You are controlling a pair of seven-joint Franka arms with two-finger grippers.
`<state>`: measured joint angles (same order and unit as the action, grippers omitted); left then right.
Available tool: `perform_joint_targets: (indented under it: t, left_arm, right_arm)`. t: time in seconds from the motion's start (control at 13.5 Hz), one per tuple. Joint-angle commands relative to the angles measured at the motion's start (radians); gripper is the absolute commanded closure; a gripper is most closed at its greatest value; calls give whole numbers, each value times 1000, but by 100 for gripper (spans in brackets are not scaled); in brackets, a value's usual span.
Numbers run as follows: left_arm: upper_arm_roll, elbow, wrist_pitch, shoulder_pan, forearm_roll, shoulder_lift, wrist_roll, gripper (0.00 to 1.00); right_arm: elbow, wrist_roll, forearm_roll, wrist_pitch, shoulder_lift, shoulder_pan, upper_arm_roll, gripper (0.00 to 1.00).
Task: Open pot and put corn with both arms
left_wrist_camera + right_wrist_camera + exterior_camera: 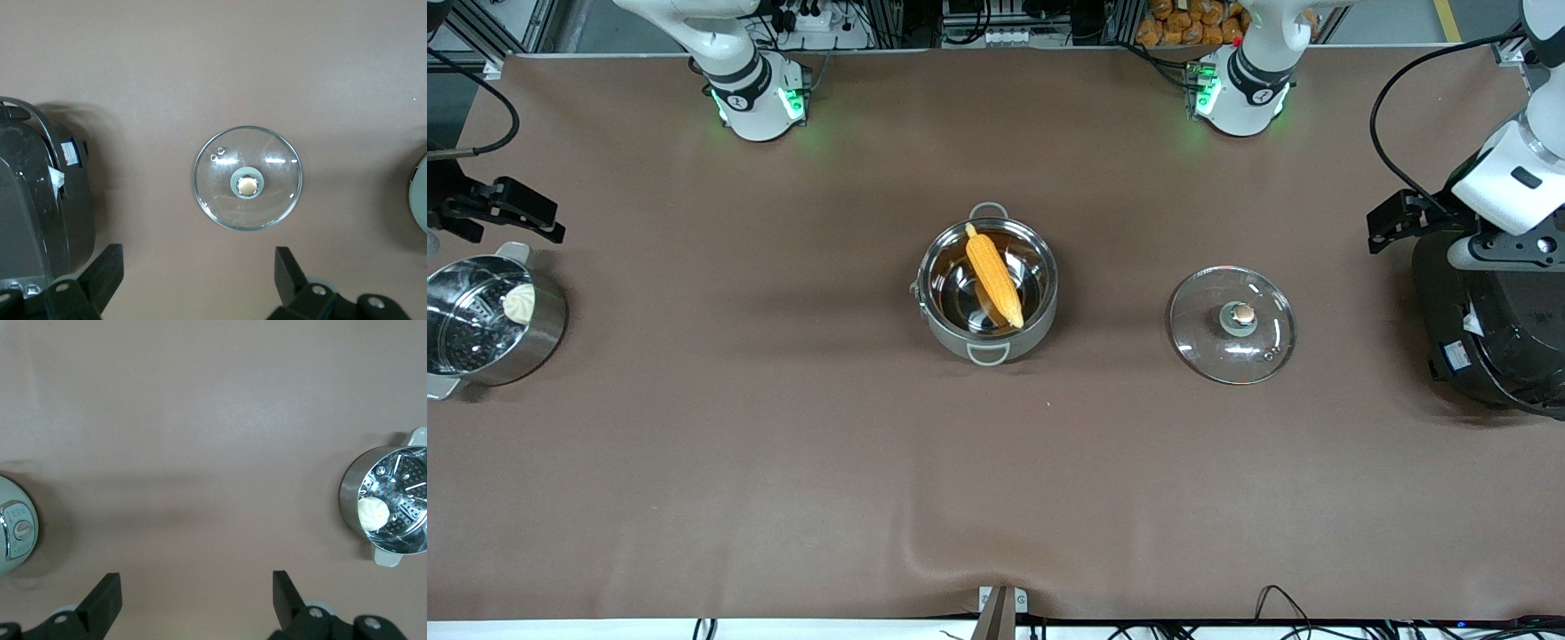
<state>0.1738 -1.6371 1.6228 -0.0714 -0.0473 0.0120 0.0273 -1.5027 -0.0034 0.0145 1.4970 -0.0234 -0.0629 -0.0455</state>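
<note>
At table centre: round shiny steel pot with two grey loop handles point(987, 293), standing uncovered on the brown table cover point(783, 444).
Pot contents: yellow-orange tapered corn cob point(993, 276), lying inside the pot, leaning aslant across the bowl; pointed end toward the robot bases, blunt end toward the front camera.
Lid: clear glass lid with a brass-coloured knob point(1232, 324), lying flat on the table cover, knob up, well apart from the pot toward the left arm's end of the table. The left wrist view shows it point(247, 178) whole, with bare cloth all around it.
Left gripper point(1400, 218): raised at the left arm's end of the table, over the edge of the large black rice cooker point(1494, 338). Jaws released; in the left wrist view both black fingers point(100, 270) stand wide apart with nothing between them.
Right gripper point(507, 209): raised at the right arm's end of the table, high up and off to one side of the steel pot with a perforated steamer insert point(489, 320). Jaws released; in the right wrist view the fingers point(100, 593) are spread and grasp nothing.
Steamer pot contents: one white bun point(519, 302) resting on the insert, also seen in the right wrist view point(373, 513).
Contact: neither gripper touches the pot, the corn cob or the lid.
</note>
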Motion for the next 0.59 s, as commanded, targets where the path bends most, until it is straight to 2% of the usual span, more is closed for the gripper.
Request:
perform_joint_targets:
  t: [0.0,0.52]
  left_arm:
    - [3,3,-38,-11,18,28,-30,0]
    - [-30,8,-41,7,18,23,-72,0]
  right_arm:
    - [-1,16,-18,0,16,-9,-10,0]
    - [-2,16,-19,-3,16,-6,-10,0]
